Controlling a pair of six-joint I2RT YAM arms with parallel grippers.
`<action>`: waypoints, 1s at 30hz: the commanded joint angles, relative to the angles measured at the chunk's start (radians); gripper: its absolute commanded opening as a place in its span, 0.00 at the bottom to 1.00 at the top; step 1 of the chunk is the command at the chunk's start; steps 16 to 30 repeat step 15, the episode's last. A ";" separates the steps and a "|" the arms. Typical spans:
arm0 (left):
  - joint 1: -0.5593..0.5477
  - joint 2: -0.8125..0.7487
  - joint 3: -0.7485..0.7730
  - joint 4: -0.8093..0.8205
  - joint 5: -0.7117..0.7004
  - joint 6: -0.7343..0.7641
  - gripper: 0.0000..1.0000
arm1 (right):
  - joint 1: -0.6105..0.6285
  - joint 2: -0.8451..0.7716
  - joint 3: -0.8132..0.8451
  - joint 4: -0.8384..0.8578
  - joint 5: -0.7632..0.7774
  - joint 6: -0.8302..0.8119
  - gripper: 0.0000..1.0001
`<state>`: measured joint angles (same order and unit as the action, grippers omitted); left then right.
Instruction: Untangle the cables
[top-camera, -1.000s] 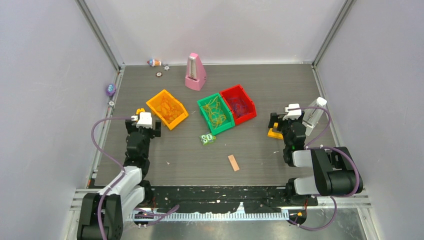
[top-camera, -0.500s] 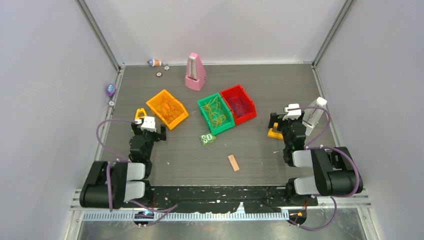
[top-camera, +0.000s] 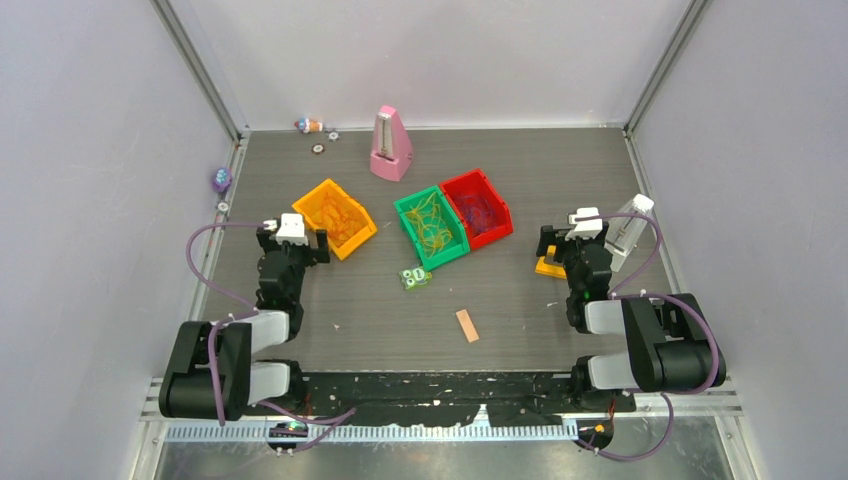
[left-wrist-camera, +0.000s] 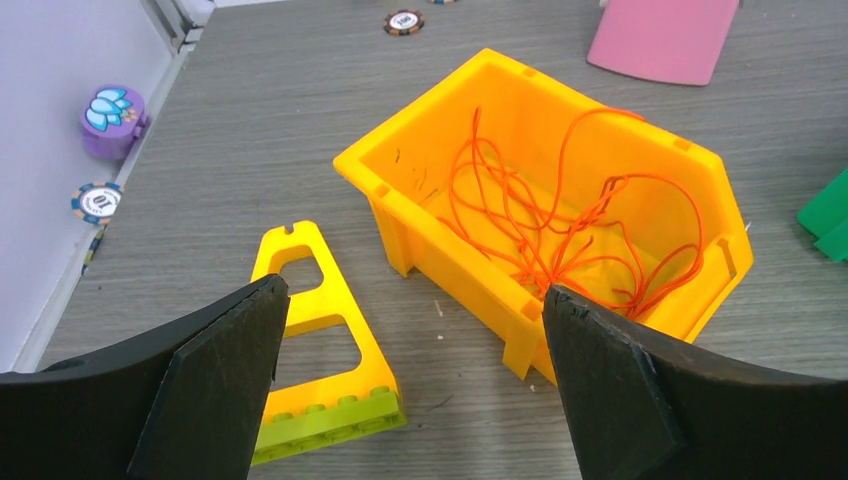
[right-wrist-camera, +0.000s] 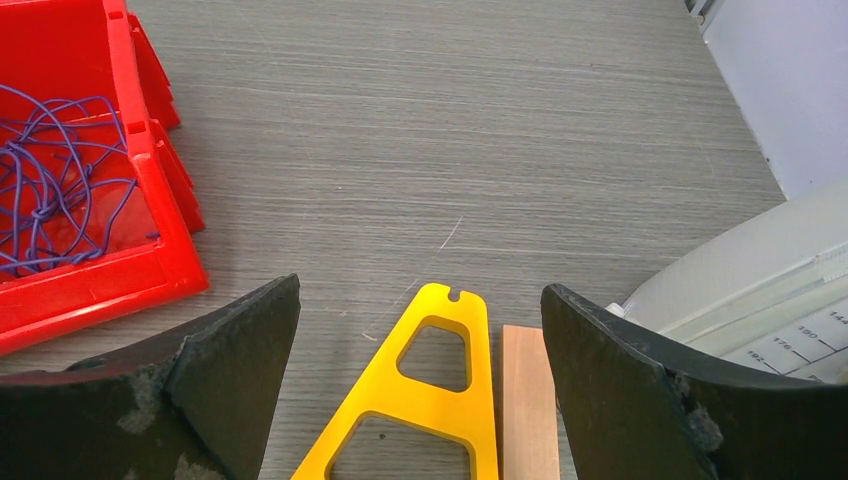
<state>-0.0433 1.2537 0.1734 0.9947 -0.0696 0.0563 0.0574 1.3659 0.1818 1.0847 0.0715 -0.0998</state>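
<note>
The cables lie sorted in three bins. Orange cables (left-wrist-camera: 560, 220) are piled loosely in the orange bin (top-camera: 335, 218), yellow-green cables (top-camera: 434, 224) in the green bin (top-camera: 409, 208), and purple cables (right-wrist-camera: 50, 190) in the red bin (top-camera: 499, 204). My left gripper (left-wrist-camera: 412, 300) is open and holds nothing. It hovers low just short of the orange bin's near corner, in the top view (top-camera: 290, 238). My right gripper (right-wrist-camera: 420, 290) is also open with nothing in it. It stays at the right side (top-camera: 560, 243), clear of the red bin.
A yellow triangular piece on a lime brick (left-wrist-camera: 320, 425) lies under my left fingers. Another yellow triangle (right-wrist-camera: 430, 400) and a wooden strip (right-wrist-camera: 527, 400) lie under my right gripper, beside a white device (top-camera: 630, 230). A pink metronome (top-camera: 390, 145), green dice (top-camera: 413, 277) and a wood block (top-camera: 467, 325) are also on the table.
My left arm's elbow has moved forward, and its gripper has edged toward the orange bin's corner, covering the yellow triangle. The right arm has not moved.
</note>
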 joint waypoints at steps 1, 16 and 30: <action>0.010 0.004 0.037 -0.007 0.020 0.007 1.00 | 0.002 0.000 0.022 0.052 0.004 -0.006 0.95; 0.010 -0.002 0.040 -0.016 0.021 0.005 1.00 | 0.001 -0.002 0.022 0.053 0.004 -0.006 0.95; 0.010 -0.002 0.040 -0.016 0.021 0.005 1.00 | 0.001 -0.002 0.022 0.053 0.004 -0.006 0.95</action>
